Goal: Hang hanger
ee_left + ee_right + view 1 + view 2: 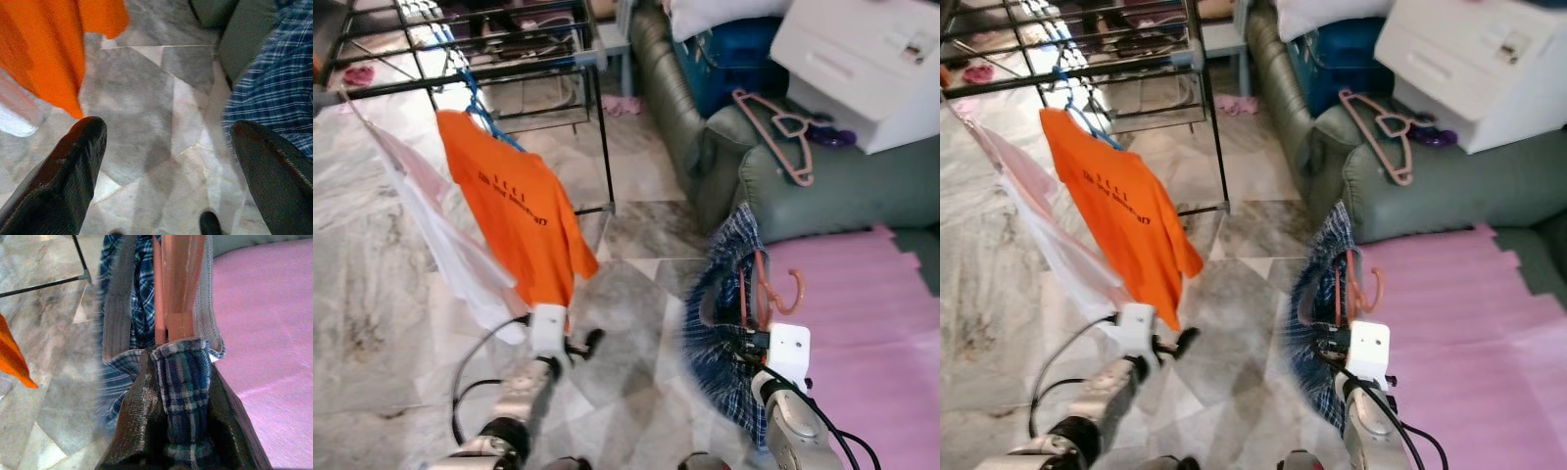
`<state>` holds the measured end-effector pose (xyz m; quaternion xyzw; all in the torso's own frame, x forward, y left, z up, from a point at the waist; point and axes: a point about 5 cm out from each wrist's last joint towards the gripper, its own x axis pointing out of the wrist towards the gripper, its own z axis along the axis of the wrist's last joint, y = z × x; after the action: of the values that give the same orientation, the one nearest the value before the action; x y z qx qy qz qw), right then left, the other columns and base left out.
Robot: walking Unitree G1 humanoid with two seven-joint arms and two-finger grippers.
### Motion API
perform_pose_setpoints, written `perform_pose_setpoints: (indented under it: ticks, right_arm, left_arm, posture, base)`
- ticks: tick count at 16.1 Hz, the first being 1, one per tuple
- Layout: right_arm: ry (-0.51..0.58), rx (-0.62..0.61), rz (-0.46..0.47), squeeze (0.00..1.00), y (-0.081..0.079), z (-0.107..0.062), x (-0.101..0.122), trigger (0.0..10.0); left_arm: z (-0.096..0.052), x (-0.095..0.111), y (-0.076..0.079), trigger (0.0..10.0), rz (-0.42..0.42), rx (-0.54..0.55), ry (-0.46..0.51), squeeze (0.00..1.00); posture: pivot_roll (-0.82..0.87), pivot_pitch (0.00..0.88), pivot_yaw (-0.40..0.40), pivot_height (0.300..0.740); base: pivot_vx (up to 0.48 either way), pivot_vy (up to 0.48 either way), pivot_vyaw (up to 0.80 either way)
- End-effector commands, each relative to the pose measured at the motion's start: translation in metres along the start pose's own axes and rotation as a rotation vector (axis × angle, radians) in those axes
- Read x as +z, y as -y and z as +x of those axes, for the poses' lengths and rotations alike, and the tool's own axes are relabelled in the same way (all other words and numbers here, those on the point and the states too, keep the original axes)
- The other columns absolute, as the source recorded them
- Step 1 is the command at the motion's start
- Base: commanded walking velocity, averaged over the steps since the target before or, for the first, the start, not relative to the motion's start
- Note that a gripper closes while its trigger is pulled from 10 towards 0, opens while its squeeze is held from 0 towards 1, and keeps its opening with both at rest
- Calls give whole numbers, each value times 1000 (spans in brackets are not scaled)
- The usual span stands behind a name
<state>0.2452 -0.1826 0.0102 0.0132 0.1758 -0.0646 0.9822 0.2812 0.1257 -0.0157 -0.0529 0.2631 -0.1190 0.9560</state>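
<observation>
Marble tile floor [636, 362], with a pink foam mat [871, 313] on the green sofa's seat. Right end effector [183, 382] clamped on a salmon hanger [773, 294] carrying a blue plaid shirt [720, 323], low in front of the sofa. Left end effector [171, 166] spread wide, empty, below the orange T-shirt [519, 211] on the black drying rack [509, 69]; spare pink hangers [783, 132] lie on the sofa

Sofa seat [372, 294] carries a pink mat [862, 323]; drying rack [470, 49].

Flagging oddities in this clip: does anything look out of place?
A spare pink hanger lies loose on the green sofa's arm instead of the rack. The right claw is shut on a hangered plaid garment.
</observation>
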Motion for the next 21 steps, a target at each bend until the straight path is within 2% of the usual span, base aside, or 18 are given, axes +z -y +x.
perform_pose_setpoints:
  ticks: [1, 9, 12, 21]
  right_arm:
    - [18, 8, 5, 0, -2, -1, 2, 10000]
    - [18, 72, -3, 0, -11, -2, 2, 10000]
    - [2, 72, 6, 0, -11, -3, 0, 10000]
    - [34, 3, -18, 0, -1, 1, 8, 10000]
  left_arm:
    - [-2, -1, -7, 10000, 8, 20, -10, 0]
    - [2, 16, 1, 10000, 8, -27, 73, 0]
    - [2, 20, 3, 10000, 15, -47, 98, 0]
    - [2, 19, 6, 10000, 12, -73, 95, 0]
  posture:
    - [-248, 167, 57, 740]
    - [-251, 165, 60, 740]
    - [-250, 166, 59, 740]
    - [-242, 166, 58, 740]
  base:
    - [0, 0, 0]
    - [0, 130, 767]
    - [0, 0, 0]
    - [308, 0, 0]
